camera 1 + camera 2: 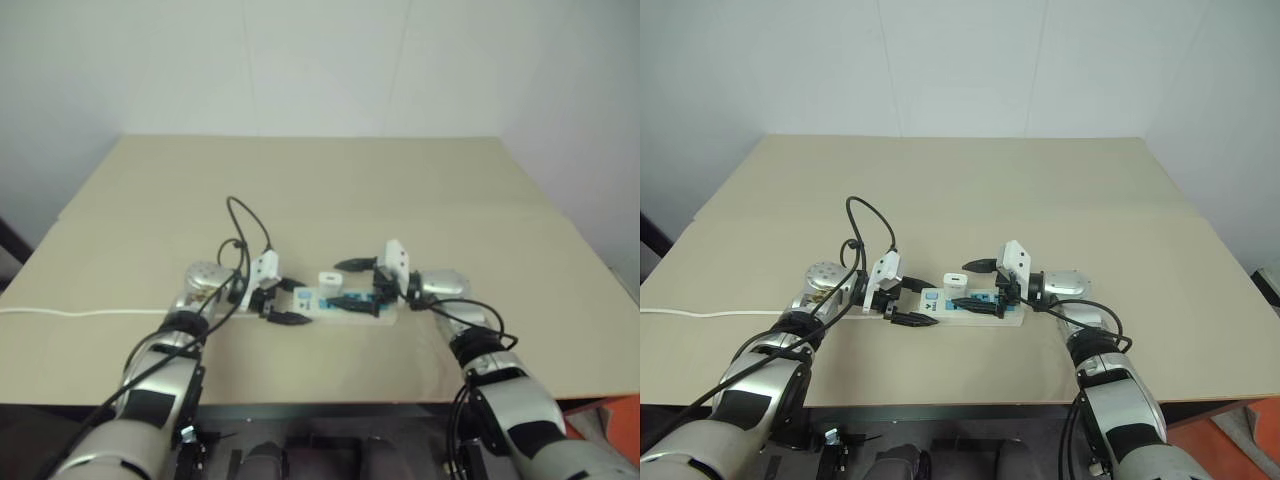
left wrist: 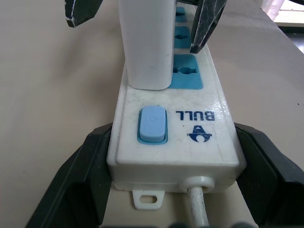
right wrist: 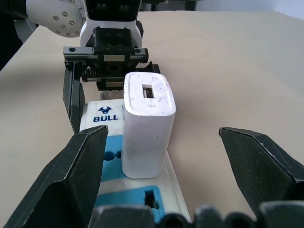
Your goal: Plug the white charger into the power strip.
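Observation:
The white charger point(image 3: 147, 123) stands upright in the power strip's point(image 2: 175, 142) blue socket nearest the switch end. The strip lies flat near the table's front edge. My left gripper point(image 1: 295, 302) is shut on the strip's switch end, with one black finger point(image 2: 90, 161) pressed to each side. My right gripper point(image 3: 166, 164) is open. Its fingers point(image 3: 80, 171) stand wide on either side of the charger without touching it.
The strip's thin white cord point(image 1: 60, 312) runs left along the beige table point(image 1: 330, 190) to its left edge. A black cable point(image 1: 245, 225) loops above my left wrist. A white wall stands behind the table.

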